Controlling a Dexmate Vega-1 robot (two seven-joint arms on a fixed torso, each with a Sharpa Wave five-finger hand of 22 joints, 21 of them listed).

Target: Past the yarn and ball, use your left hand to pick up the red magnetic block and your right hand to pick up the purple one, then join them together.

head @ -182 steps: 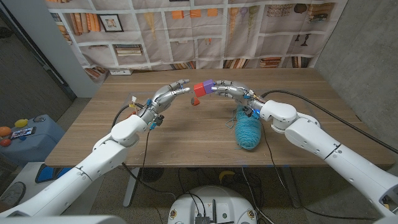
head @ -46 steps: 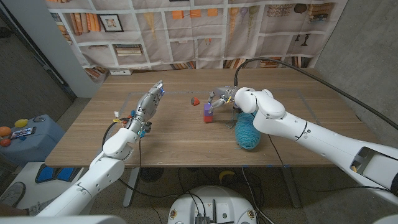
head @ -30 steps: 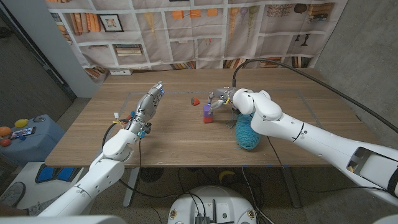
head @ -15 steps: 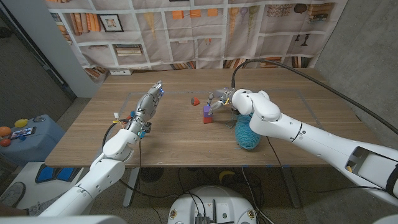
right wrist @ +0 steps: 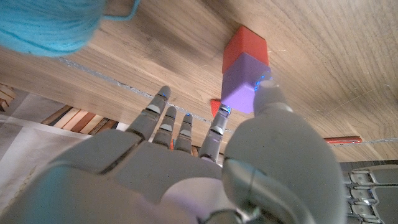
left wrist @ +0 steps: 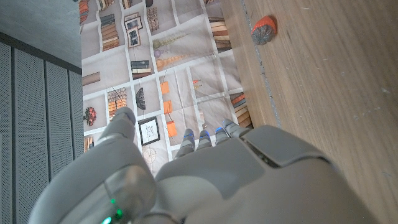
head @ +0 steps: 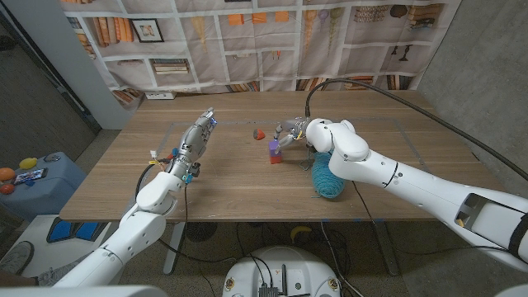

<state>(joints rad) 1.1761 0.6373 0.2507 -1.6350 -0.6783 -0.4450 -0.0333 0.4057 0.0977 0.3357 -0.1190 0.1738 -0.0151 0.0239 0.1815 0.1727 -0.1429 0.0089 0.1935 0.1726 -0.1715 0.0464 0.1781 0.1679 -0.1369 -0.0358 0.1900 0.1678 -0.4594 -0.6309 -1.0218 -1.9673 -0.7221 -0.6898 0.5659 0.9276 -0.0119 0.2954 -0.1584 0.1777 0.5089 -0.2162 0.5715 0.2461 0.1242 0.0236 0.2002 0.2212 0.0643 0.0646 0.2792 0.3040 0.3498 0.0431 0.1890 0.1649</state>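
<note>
Right hand (head: 290,129) first: from my seat I see that arm swung in across the worktop, forearm over the teal yarn (head: 328,175), fingers reaching to the joined blocks near the middle of the table (head: 231,177). In its wrist view the thumb tip touches the purple block (right wrist: 243,91) and the index fingertip is at it too, while the other fingers (right wrist: 163,118) are off to its side — I cannot tell whether it truly pinches the block or only touches it. The purple block sits on top of the red block (right wrist: 244,52), the two touching face to face, and the red one stands on the wood.

Left hand (head: 197,138) is raised off the table on its own side, fingers straight and close together, pointing toward the far edge; it holds nothing, and its wrist view shows the fingers extended.

A small red and grey ball (head: 257,133) lies just beyond the blocks, toward the far edge. The yarn lies nearer the front edge, on the right-arm side of the blocks — apart from them.
</note>
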